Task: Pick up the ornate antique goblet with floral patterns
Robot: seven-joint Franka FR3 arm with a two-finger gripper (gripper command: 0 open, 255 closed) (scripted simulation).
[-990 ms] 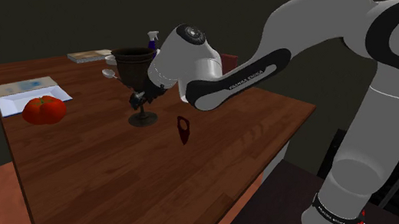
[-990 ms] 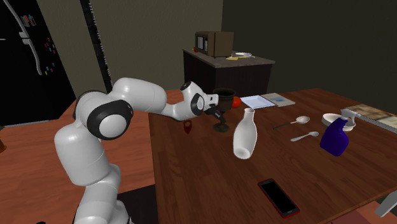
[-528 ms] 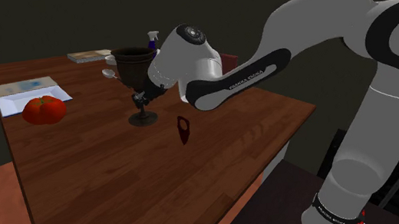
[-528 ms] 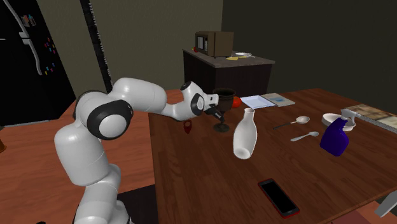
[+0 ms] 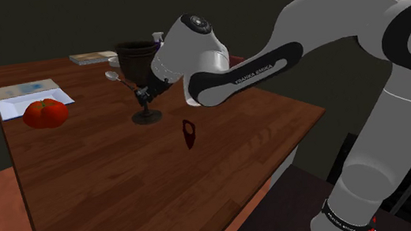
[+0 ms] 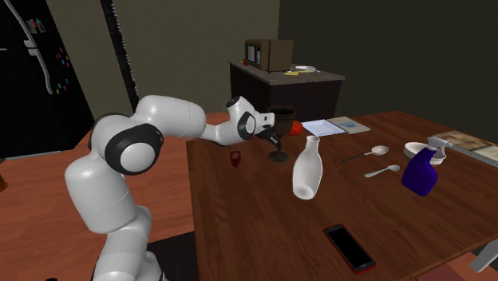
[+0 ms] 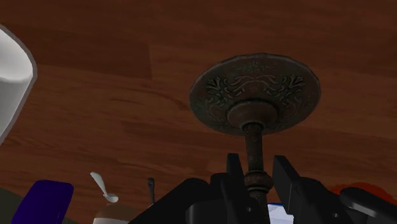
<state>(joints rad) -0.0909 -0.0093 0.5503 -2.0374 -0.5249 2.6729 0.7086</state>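
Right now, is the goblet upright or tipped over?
Upright: the goblet stands with its bowl above its foot, and the fingers clasp its stem.

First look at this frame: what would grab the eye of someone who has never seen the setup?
The white arm stretches low over the wooden table, its black claw clasped on the stem of a dark ornate goblet. Next come the bright red tomato near the table's edge at the shoulder view's left, and the white vase standing to the goblet's right in the second exterior view.
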